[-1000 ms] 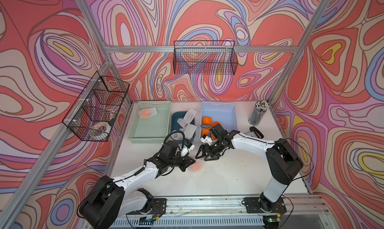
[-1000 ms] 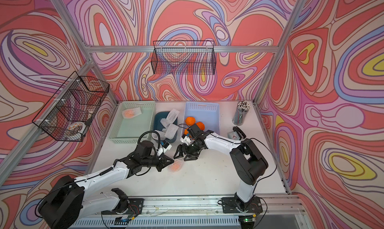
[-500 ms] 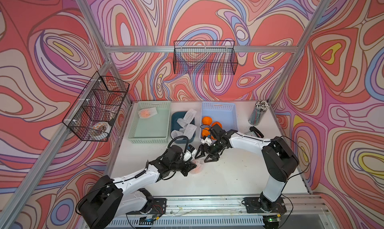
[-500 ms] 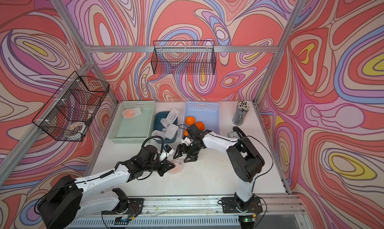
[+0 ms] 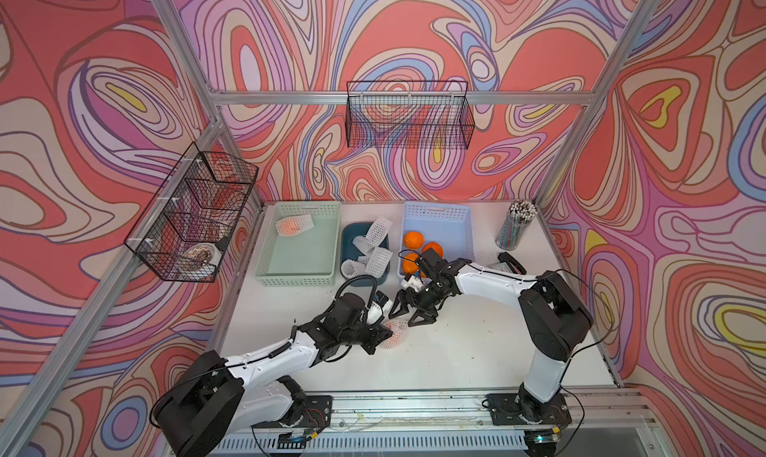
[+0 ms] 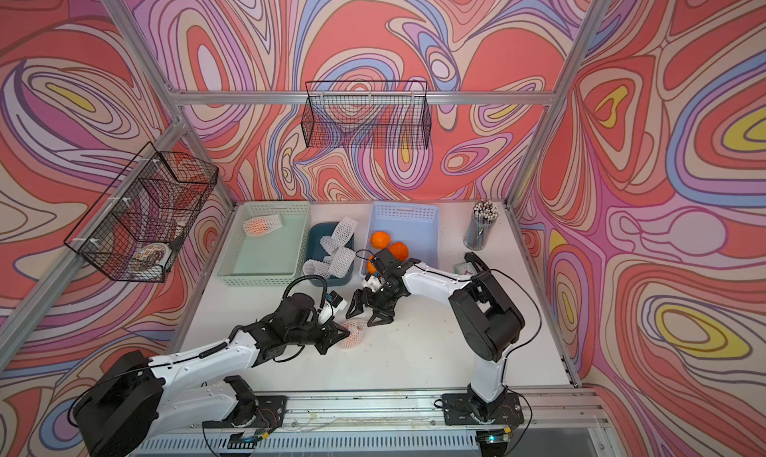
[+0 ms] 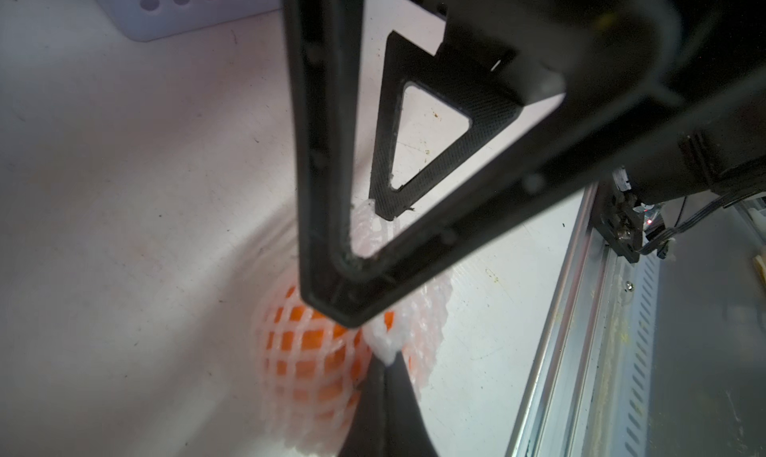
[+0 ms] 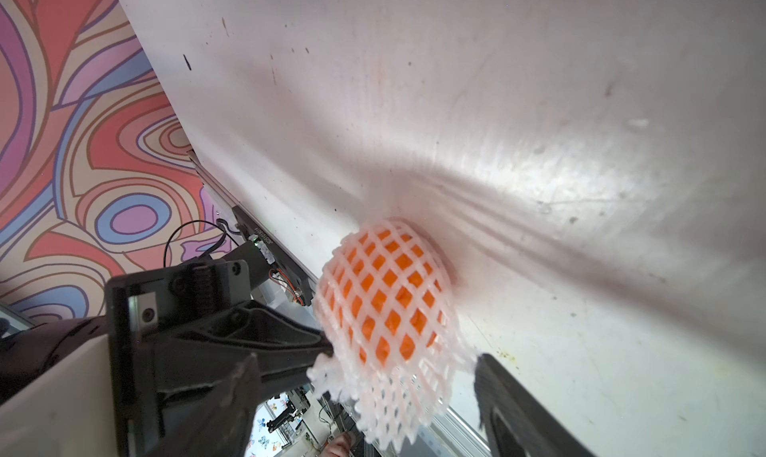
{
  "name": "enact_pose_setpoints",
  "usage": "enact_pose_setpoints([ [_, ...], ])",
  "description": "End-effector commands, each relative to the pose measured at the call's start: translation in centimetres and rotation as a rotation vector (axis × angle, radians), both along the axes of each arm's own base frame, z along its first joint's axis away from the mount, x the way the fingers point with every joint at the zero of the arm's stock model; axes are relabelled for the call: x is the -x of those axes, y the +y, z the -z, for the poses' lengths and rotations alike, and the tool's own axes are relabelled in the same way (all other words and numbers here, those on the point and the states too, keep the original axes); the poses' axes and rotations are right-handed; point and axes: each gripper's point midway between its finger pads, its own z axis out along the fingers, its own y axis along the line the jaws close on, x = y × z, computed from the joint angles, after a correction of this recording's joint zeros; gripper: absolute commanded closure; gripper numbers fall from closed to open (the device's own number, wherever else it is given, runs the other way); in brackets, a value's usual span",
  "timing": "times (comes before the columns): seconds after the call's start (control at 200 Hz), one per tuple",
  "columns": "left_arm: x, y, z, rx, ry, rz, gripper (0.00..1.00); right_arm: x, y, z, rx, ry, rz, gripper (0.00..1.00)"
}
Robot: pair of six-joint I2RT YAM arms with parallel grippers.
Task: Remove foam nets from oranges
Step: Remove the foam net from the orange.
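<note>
Oranges, five in all: three bare oranges, round and lumpy-skinned, sit in the blue basket. One netted orange lies in the green basket, and a last orange sits inside its foam net on the white table. About four empty nets of soft white diamond mesh lie in the dark tub. The left gripper is pinched tight on that foam net's loose edge. The right gripper is spread wide, with the net's loose end between its fingers, clamping nothing.
</note>
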Motion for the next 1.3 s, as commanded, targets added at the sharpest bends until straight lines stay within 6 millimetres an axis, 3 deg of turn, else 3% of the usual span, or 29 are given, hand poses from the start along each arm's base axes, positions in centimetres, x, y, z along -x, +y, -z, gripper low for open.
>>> enact_pose_setpoints([
  [0.0,0.2,0.5,0.6,-0.019,0.008,-0.018,1.0,-0.1,0.0,1.2,0.033,0.036,0.014,0.17],
  [0.315,0.1,0.3,0.4,-0.011,0.005,-0.015,1.0,0.4,1.7,1.6,0.045,0.037,-0.042,0.23],
  [0.681,-0.2,0.7,0.2,-0.027,-0.011,-0.037,1.0,1.3,1.6,0.5,0.049,0.035,-0.073,0.6],
  [0.756,-0.4,0.6,0.2,-0.027,-0.013,-0.042,1.0,1.6,1.8,0.3,0.038,0.039,-0.081,0.61],
  [1.297,-2.5,-2.0,-2.5,0.047,-0.061,-0.057,1.0,1.2,2.7,-1.5,-0.007,0.026,-0.093,0.98],
])
